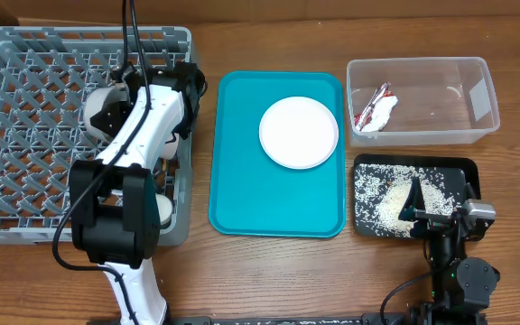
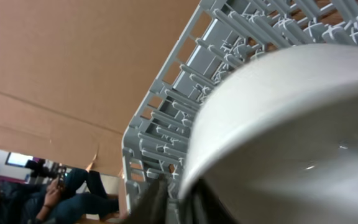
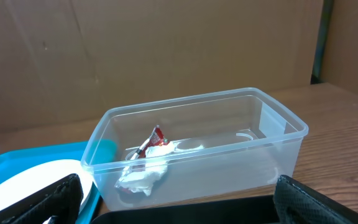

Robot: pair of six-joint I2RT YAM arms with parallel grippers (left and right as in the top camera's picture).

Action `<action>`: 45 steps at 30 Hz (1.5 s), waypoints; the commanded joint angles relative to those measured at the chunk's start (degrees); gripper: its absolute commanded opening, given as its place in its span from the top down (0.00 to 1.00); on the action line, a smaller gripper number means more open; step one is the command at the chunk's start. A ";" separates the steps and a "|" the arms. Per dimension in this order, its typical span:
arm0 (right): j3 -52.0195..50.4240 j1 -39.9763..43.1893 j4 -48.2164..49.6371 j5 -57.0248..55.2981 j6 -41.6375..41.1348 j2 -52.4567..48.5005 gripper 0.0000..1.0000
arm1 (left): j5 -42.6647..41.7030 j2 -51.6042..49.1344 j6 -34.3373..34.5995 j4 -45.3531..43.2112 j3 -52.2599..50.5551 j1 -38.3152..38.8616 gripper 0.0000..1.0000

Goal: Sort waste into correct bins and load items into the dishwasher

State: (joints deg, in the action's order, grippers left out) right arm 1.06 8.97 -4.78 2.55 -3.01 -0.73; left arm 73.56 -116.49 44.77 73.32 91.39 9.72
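Observation:
My left gripper (image 1: pixel 116 90) is inside the grey dish rack (image 1: pixel 25 135), shut on the rim of a small white bowl (image 1: pixel 100 110). In the left wrist view the bowl (image 2: pixel 291 124) fills the frame, with its rim between my fingers (image 2: pixel 179 202) and the rack's pegs (image 2: pixel 166 118) behind. A white plate (image 1: pixel 299 133) lies on the teal tray (image 1: pixel 242 181). The red wrapper and white tissue (image 1: pixel 375 110) lie in the clear tub (image 1: pixel 477 90). Rice (image 1: pixel 382 194) covers the black tray (image 1: pixel 459 171). My right gripper (image 1: pixel 420 203) is open and empty over the black tray. The chopsticks are out of view.
Another small white dish (image 1: pixel 162 209) sits in the rack's front right corner under my left arm. In the right wrist view the clear tub (image 3: pixel 241 155) with the wrapper (image 3: pixel 151 143) stands straight ahead, the plate (image 3: pixel 30 177) to its left, and a cardboard wall behind.

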 commanded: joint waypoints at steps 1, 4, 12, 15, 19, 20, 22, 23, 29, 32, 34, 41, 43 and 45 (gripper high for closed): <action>-0.59 0.20 0.17 -0.31 -0.37 0.55 0.00 | 0.85 -0.72 1.49 -0.22 0.04 0.24 0.73; -0.59 0.20 0.17 -0.28 -0.39 0.55 0.00 | -0.55 -0.72 1.20 0.57 0.72 1.77 0.70; -0.59 0.20 0.17 -0.28 -0.39 0.55 0.00 | -1.81 -0.72 -0.76 6.93 4.92 9.01 0.51; -0.59 0.20 0.17 -0.28 -0.39 0.55 0.00 | -2.27 -0.70 4.79 13.66 9.62 9.81 0.45; -0.59 0.20 0.17 -0.28 -0.39 0.55 0.00 | -8.94 -0.61 10.71 18.97 15.58 7.17 0.34; -0.59 0.20 0.17 -0.28 -0.39 0.55 0.00 | -12.28 -0.44 10.71 18.99 17.18 5.90 0.33; -0.59 0.20 0.17 -0.28 -0.39 0.55 0.00 | -19.47 -0.15 9.84 18.53 19.98 3.08 0.32; -0.59 0.20 0.17 -0.31 -0.39 0.55 0.00 | -24.13 0.04 7.02 17.42 21.31 1.33 0.32; -0.59 0.20 0.17 -0.28 -0.39 0.55 0.00 | -57.90 0.61 -17.55 8.35 25.46 -9.35 0.33; -0.59 0.20 0.17 -0.28 -0.39 0.55 0.00 | -69.16 0.68 -20.04 6.54 25.46 -14.97 0.35; -0.59 0.20 0.17 -0.31 -0.39 0.55 0.00 | -73.92 0.68 -22.12 5.35 25.46 -18.45 0.34; -0.59 0.20 0.17 -0.31 -0.39 0.55 0.00 | -80.08 0.68 -32.92 2.58 25.46 -26.03 0.30; -0.59 0.20 0.17 -0.28 -0.39 0.55 0.00 | -78.44 0.66 -33.07 2.21 25.44 -27.23 0.27; -0.59 0.20 0.17 -0.31 -0.39 0.55 0.00 | -77.29 0.61 -33.14 1.25 25.38 -28.15 0.27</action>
State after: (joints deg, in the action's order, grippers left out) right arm 1.06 8.97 -4.75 2.55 -3.01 -0.73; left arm -2.24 -116.71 15.73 75.44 115.61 -17.43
